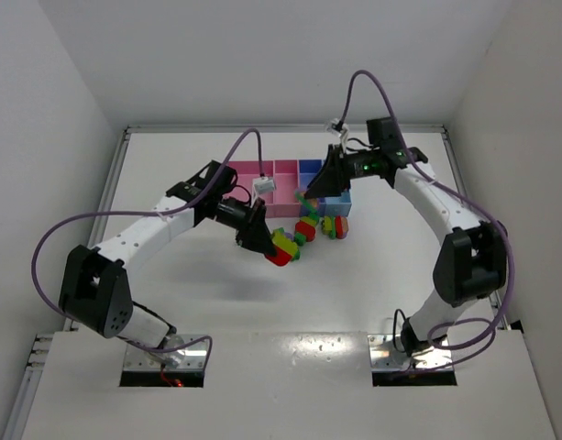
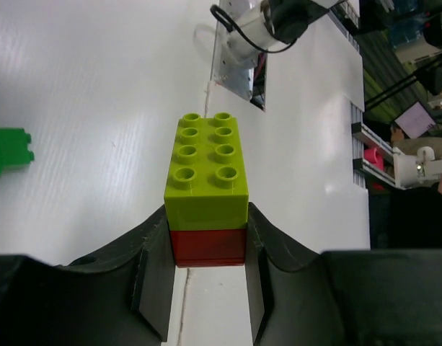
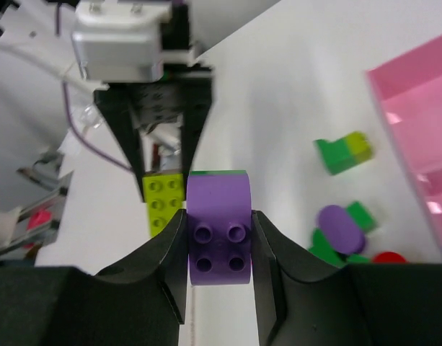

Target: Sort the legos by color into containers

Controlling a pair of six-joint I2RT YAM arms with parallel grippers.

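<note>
**Both Arms Held Bricks Over the Table**

The left gripper (image 2: pixel 208 238) was closed narrow on a lime-and-red stack (image 2: pixel 208 180). Its two black fingers pinched the red brick at the bottom, while the lime one stuck out beyond the tips with its studs showing. From above, that stack sat just near-left of the loose legos (image 1: pixel 319 226), hiding part of them. A lone green brick (image 2: pixel 8 148) lay on the table at the left edge of the left wrist view.

The right gripper (image 3: pixel 219 220) was clamped just as tight on a purple block (image 3: pixel 218 223), which had a sliver of green at its far end. It hung at the near edge of the containers (image 1: pixel 262 174), between them and the pile, and hid part of the blue bins. The two grippers pointed at each other, near but apart.

The containers ran in a row at the far middle of the table, pink on the left and blue to the right. The loose legos lay bunched just near of that row: green, red, purple and lime pieces, some joined. Whether any brick lay inside a bin I could not tell.
</note>
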